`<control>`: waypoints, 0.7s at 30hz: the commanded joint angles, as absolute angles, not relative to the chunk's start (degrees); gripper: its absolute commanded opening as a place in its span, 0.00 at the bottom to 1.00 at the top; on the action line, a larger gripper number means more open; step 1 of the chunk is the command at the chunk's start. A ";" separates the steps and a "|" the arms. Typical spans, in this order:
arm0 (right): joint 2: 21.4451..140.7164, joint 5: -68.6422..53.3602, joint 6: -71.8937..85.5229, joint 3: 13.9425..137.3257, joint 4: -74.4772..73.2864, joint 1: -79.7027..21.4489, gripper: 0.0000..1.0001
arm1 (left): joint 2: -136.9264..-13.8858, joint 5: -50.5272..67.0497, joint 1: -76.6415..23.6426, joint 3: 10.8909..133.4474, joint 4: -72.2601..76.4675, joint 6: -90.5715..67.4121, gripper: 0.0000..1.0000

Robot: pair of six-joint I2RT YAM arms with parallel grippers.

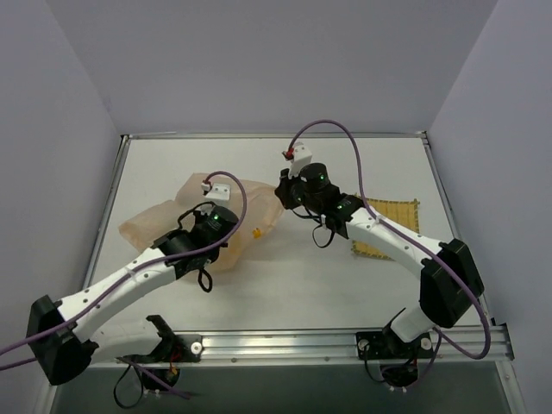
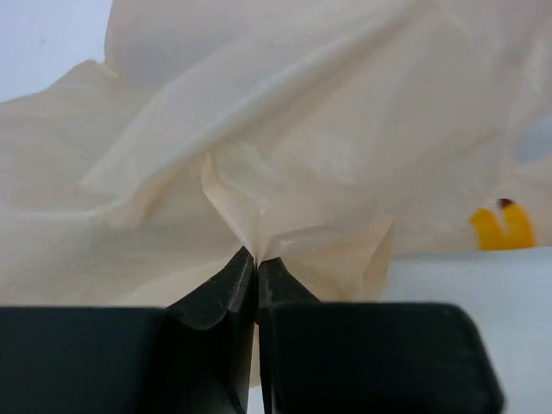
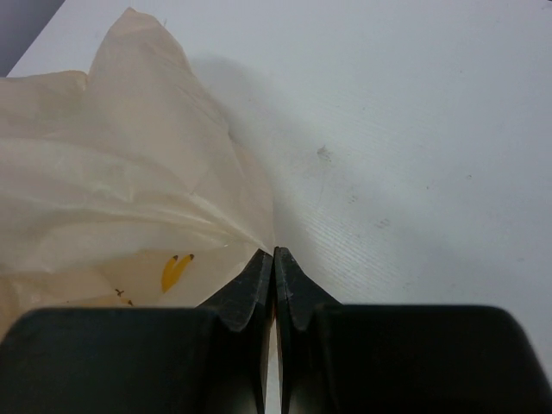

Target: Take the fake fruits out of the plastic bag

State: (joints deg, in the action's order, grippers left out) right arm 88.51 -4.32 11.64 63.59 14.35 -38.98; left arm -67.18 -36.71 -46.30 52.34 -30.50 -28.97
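The plastic bag (image 1: pixel 153 224) lies crumpled on the table left of centre, peach-beige with small banana prints. My left gripper (image 1: pixel 226 229) is over its middle, and in the left wrist view it (image 2: pixel 256 259) is shut, pinching a fold of the bag (image 2: pixel 302 129). My right gripper (image 1: pixel 283 197) is at the bag's right edge, and in the right wrist view it (image 3: pixel 274 253) is shut on a corner of the bag (image 3: pixel 103 172). The film is pulled taut toward both sets of jaws. No fake fruits show in any view; they are hidden.
A yellow woven square mat (image 1: pixel 394 222) lies on the table to the right, partly under the right arm. White walls enclose the table at the back and sides. A metal rail (image 1: pixel 285 345) runs along the near edge.
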 commanded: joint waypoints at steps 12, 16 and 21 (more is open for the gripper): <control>84.90 -2.37 13.36 65.91 14.06 -42.36 0.00 | -45.18 0.34 -33.06 63.97 -40.42 -14.60 0.02; 85.52 -0.45 13.71 67.93 14.15 -42.45 0.00 | -44.04 11.41 -30.24 62.41 -38.95 -11.60 0.02; 91.20 2.02 13.18 73.81 14.59 -40.36 0.00 | -44.30 22.92 -27.60 58.28 -33.84 -12.30 0.02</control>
State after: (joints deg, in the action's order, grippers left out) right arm 87.09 -1.19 13.30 68.88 12.80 -42.30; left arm -43.81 11.73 -28.77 59.20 -36.82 -13.89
